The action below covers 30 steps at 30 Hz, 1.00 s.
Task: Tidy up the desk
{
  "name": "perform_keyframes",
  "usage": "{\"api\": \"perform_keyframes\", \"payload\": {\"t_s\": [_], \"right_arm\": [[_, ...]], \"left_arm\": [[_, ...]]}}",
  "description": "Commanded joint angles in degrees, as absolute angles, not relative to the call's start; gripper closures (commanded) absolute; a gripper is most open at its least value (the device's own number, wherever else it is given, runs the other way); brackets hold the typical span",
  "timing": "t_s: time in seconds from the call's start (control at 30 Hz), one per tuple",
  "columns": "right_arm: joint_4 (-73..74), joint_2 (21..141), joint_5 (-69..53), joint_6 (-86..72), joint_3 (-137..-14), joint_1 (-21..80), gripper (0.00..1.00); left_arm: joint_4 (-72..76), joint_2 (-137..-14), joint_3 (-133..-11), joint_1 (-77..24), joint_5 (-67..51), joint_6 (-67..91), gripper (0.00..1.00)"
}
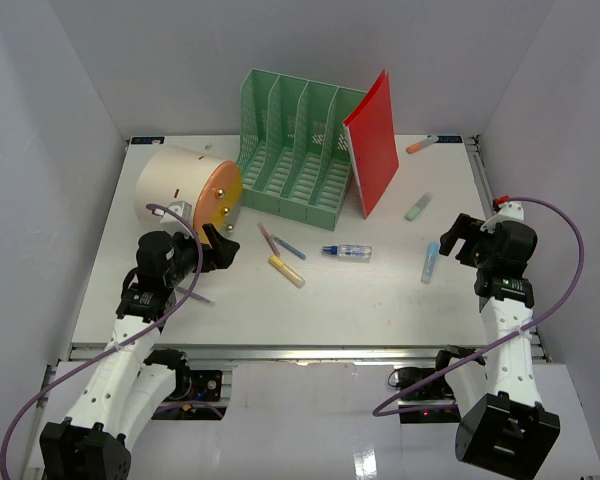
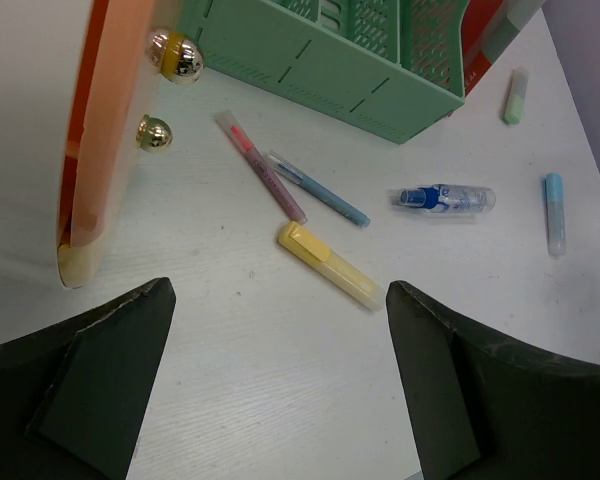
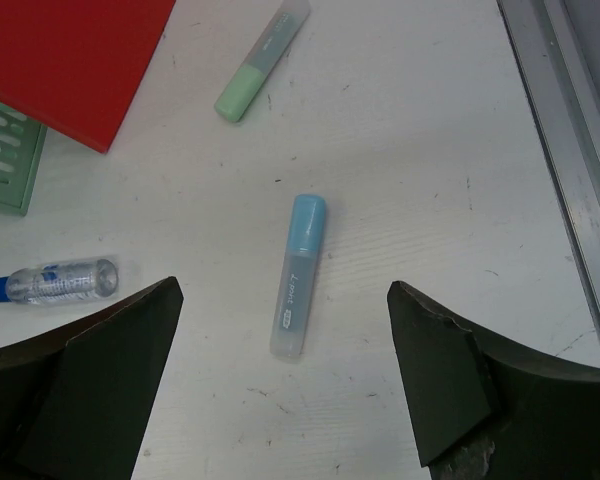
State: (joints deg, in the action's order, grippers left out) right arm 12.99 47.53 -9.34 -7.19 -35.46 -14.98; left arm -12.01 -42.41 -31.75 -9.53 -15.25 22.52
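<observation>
The desk (image 1: 380, 300), a white top with a thin metal rail at its edge, fills my overhead view from the arm bases at 6 o'clock to the back wall at 12. Items on it, as I read them from the console. Green slotted file rack (image 1: 295, 140): upright at 12 o'clock, near the far edge. Red folder (image 1: 373, 145): tilted, leaning on the rack's 3 o'clock side. Beige cylinder (image 1: 180, 190): on its side at 10 o'clock, its orange face turned toward 3 and carrying gold knobs (image 2: 175, 57). Maroon pen (image 1: 268, 239) and blue pen (image 1: 289, 247): flat at centre, close together but apart. Yellow highlighter (image 1: 286, 271): just beside them at 6 o'clock. Clear bottle (image 1: 348, 252) with a blue cap: lying flat at 3 o'clock of the pens. Green highlighter (image 1: 418, 207): at 2 o'clock, near the folder's foot. Orange marker (image 1: 421, 144): at 1 o'clock, toward the far right corner. Light blue highlighter (image 1: 431, 262): at 4 o'clock. Left gripper (image 2: 280, 290): at 9 o'clock, just beside the cylinder's orange face, released wide and carrying nothing. Right gripper (image 3: 285, 288): at 3 o'clock, released and carrying nothing, with the light blue highlighter lying between its fingers in the wrist view, untouched.
</observation>
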Motion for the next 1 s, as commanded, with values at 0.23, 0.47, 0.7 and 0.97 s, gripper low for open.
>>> {"api": "perform_keyframes", "payload": {"t_s": [0.23, 0.47, 0.7, 0.97], "right_arm": [[7.14, 41.15, -35.32, 9.29, -29.14, -15.25, 0.10], [15.95, 42.80, -51.86, 23.30, -30.65, -15.21, 0.10], [18.48, 43.19, -52.84, 26.38, -32.43, -15.21, 0.10], [17.47, 40.56, -52.12, 26.01, -31.40, -15.21, 0.10]], "left_arm": [[-15.22, -43.70, -34.32, -9.94, -11.90, 26.80, 0.02], [-21.96, -46.84, -41.81, -18.05, -2.78, 33.18, 0.02], [-35.00, -62.72, -63.80, -37.16, 24.87, 39.55, 0.02], [-56.36, -82.06, -86.11, -43.27, 49.00, 56.32, 0.17]]}}
